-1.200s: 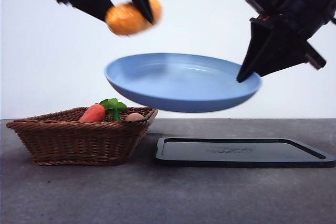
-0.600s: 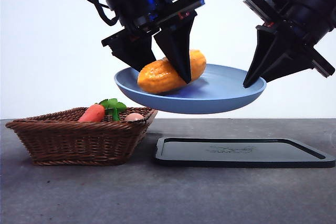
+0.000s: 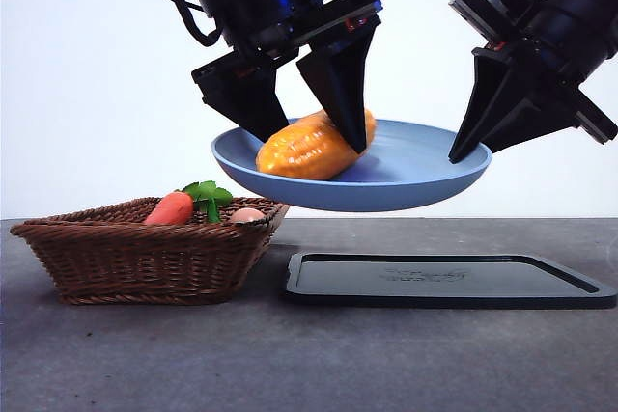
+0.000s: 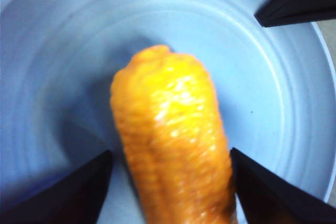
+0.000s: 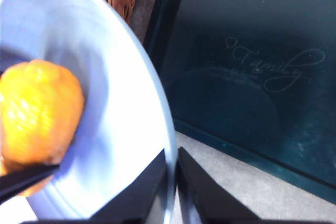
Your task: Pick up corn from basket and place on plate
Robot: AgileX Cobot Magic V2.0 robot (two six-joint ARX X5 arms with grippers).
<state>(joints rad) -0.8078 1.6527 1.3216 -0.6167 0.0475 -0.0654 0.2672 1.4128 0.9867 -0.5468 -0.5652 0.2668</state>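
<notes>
The orange-yellow corn (image 3: 314,145) lies tilted in the well of the light-blue plate (image 3: 415,180), which hangs in the air above the table. My left gripper (image 3: 311,145) straddles the corn from above, open, its black jaws standing just off the cob's sides. The left wrist view shows the corn (image 4: 168,145) on the plate (image 4: 262,77) between the jaws of that gripper (image 4: 170,151). My right gripper (image 3: 459,151) is shut on the plate's right rim. In the right wrist view its jaws (image 5: 172,156) pinch the plate's rim (image 5: 121,103), with the corn (image 5: 37,114) beyond.
The brown wicker basket (image 3: 145,248) stands on the table at the left, holding a carrot (image 3: 171,207) with green leaves and a small tan ball (image 3: 246,215). A flat black tray (image 3: 444,282) lies under the plate, right of the basket.
The left gripper came down with the corn over the plate, and the plate shifted slightly. The jaws then spread a little and the corn settled lower into the plate.
</notes>
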